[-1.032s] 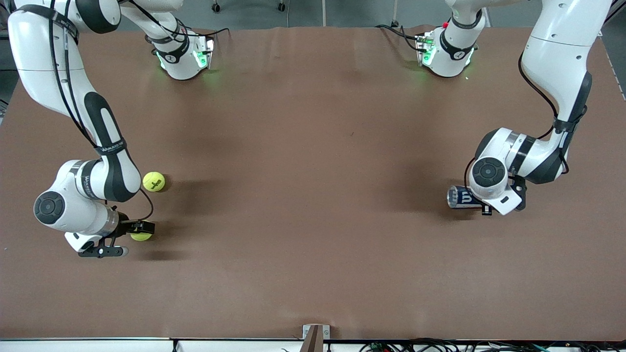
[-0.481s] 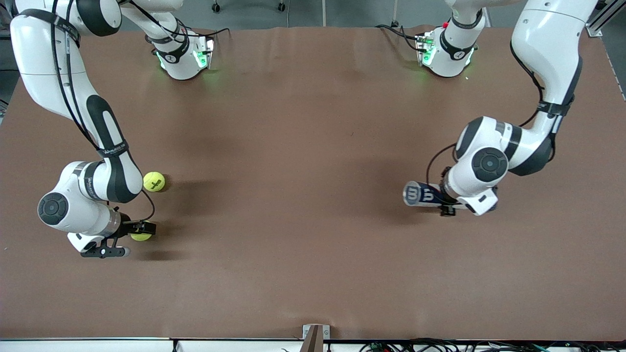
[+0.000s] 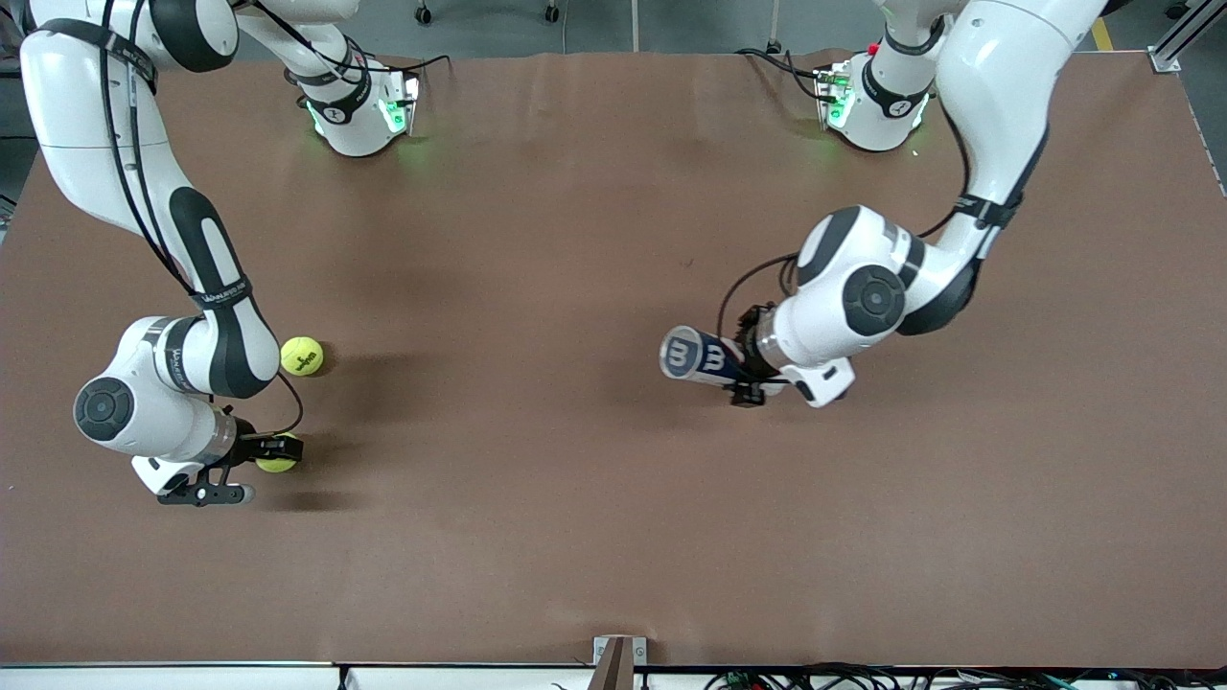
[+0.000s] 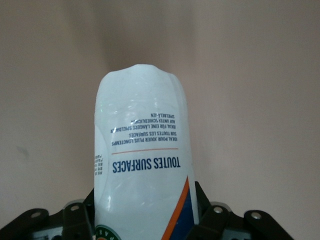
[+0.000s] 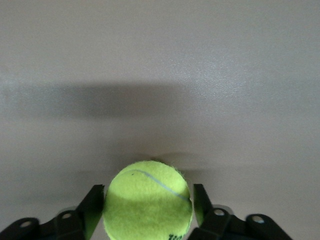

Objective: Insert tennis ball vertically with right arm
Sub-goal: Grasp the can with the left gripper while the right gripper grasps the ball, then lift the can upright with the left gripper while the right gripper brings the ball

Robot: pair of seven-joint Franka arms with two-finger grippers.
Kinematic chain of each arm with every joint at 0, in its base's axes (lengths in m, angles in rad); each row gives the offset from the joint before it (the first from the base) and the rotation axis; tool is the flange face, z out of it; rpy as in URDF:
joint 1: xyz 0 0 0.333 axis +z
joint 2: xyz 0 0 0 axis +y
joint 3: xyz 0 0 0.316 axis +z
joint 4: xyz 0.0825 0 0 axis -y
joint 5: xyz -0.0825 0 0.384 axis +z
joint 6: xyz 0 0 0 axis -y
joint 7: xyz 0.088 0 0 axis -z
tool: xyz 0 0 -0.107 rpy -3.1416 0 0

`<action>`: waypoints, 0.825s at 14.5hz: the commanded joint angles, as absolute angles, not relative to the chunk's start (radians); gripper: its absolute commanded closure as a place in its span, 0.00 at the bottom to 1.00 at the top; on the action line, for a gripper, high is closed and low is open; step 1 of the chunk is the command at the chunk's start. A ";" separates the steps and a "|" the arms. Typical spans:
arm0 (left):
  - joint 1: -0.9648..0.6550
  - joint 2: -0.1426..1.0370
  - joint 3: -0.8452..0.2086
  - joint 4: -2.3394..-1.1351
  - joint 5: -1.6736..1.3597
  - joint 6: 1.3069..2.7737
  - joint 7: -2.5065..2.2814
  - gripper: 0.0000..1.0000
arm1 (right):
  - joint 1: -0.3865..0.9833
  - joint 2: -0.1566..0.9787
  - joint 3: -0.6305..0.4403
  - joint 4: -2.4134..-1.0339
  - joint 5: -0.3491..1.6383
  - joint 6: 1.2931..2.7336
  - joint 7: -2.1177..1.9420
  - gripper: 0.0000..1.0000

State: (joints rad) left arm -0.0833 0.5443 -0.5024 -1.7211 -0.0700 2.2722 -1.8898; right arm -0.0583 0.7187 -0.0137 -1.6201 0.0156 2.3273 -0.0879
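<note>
A yellow tennis ball [image 3: 278,465] [image 5: 147,205] lies on the brown table near the right arm's end. My right gripper [image 3: 274,456] [image 5: 148,206] is down at it, its two black fingers [image 5: 96,205] pressed against the ball's two sides. A second tennis ball [image 3: 302,356] lies loose, farther from the front camera. My left gripper [image 3: 747,379] [image 4: 145,202] is shut on a white and blue tennis ball can [image 3: 697,356] [image 4: 142,150]. It holds the can tilted above the table's middle, round end toward the right arm.
The brown table [image 3: 537,498] is bare around both arms. The two robot bases [image 3: 359,115] stand along the table edge farthest from the front camera. A small metal bracket [image 3: 619,656] sits at the nearest edge.
The left arm has carried the can from its own end of the table toward the middle. The right gripper's fingers have drawn in onto the ball; the right arm barely moved.
</note>
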 commanded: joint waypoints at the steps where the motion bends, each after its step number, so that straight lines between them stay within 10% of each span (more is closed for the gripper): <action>1: -0.126 0.598 -0.509 -1.690 -0.133 2.360 -1.867 0.30 | -0.074 0.724 -0.005 -1.626 -0.002 2.344 -0.087 0.50; 6: -0.123 0.698 -0.615 -1.671 -0.242 2.537 -1.798 0.31 | -0.063 0.712 -0.005 -1.626 -0.002 2.320 -0.087 0.63; 12: -0.123 0.701 -0.629 -1.674 -0.647 2.557 -1.467 0.31 | 0.026 0.510 0.000 -1.618 0.003 1.941 -0.014 0.63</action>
